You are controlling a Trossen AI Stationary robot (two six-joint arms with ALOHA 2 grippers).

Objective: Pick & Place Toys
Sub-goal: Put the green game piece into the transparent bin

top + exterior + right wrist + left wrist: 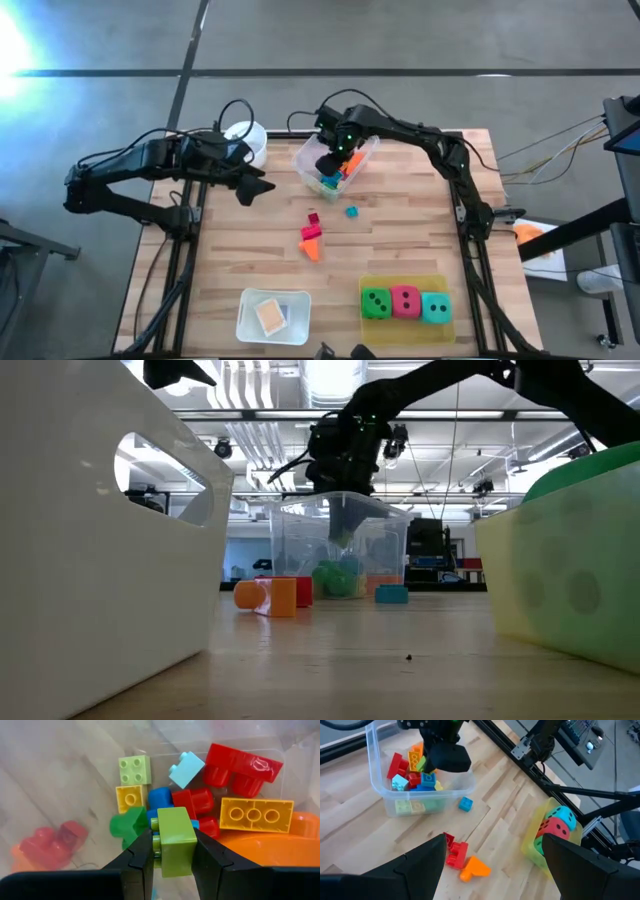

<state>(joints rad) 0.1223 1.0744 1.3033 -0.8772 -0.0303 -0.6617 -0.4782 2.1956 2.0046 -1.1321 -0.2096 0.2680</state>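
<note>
While the right pincer hangs over the tub at the bench's twelve o'clock, clamping a lime block, the placing step looks under way. Next: release it onto the pile. The left pincer waits open at ten o'clock.

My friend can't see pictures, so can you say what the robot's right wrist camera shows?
The right gripper holds a light green block between its two dark fingers, above a clear tub full of toy blocks. Under it lie a yellow three-stud brick, a red block, a pale blue one and a dark green one.
</note>
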